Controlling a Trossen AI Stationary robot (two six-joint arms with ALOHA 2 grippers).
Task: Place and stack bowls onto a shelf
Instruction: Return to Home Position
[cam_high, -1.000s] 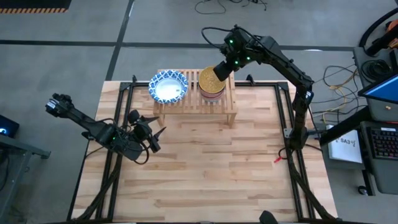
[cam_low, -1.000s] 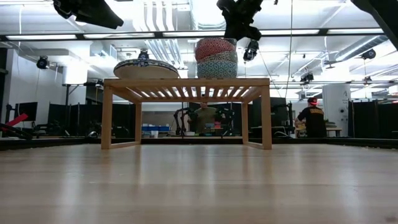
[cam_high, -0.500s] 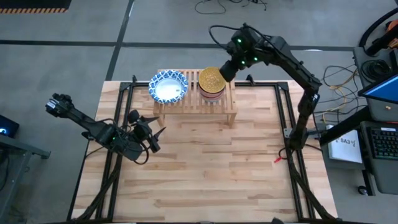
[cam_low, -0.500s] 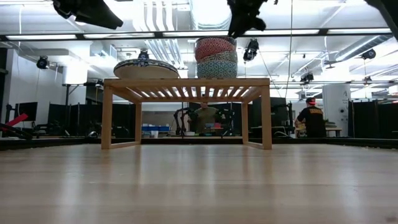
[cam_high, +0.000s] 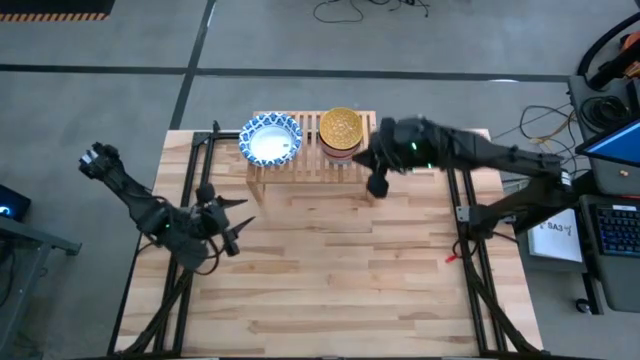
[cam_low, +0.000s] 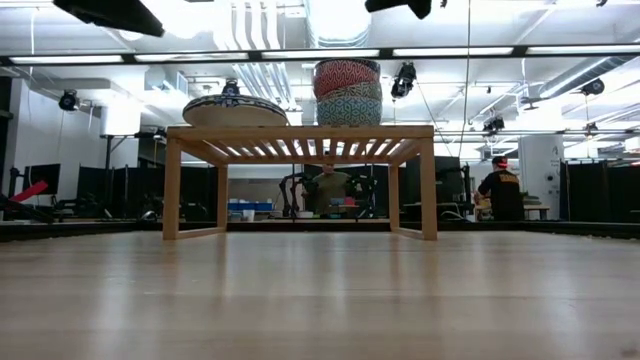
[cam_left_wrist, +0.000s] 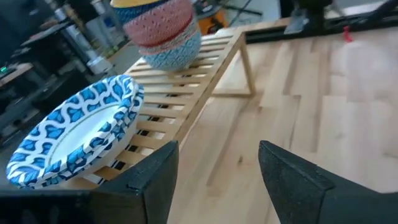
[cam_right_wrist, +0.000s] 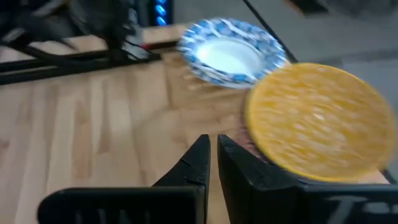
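The light-wood shelf (cam_high: 312, 163) (cam_low: 300, 138) stands at the table's far edge. On its slatted top sit a stack of wide white bowls with blue rims (cam_high: 270, 139) (cam_left_wrist: 73, 138) (cam_right_wrist: 231, 51) and, to its right, a stack of small bowls (cam_high: 340, 130) (cam_left_wrist: 164, 32) (cam_low: 347, 92) with the yellow one (cam_right_wrist: 314, 121) on top. My right gripper (cam_high: 376, 186) (cam_right_wrist: 213, 157) is shut, just off the shelf's right end, touching nothing. My left gripper (cam_high: 238, 213) (cam_left_wrist: 217, 171) is open over the table, near and left of the shelf.
Bare wooden tabletop (cam_high: 340, 270) spreads in front of the shelf. Black frame rails (cam_high: 465, 230) run along the table's left and right sides. Beyond the table, people (cam_low: 500, 190) stand in the room, and a desk with equipment (cam_high: 610, 200) sits to the right.
My right gripper has drawn back from above the small bowl stack, swinging toward the table's right and near side to the shelf's right end, and has risen to the low view's top edge. My left arm has shifted slightly toward the left. The bowls have stayed put.
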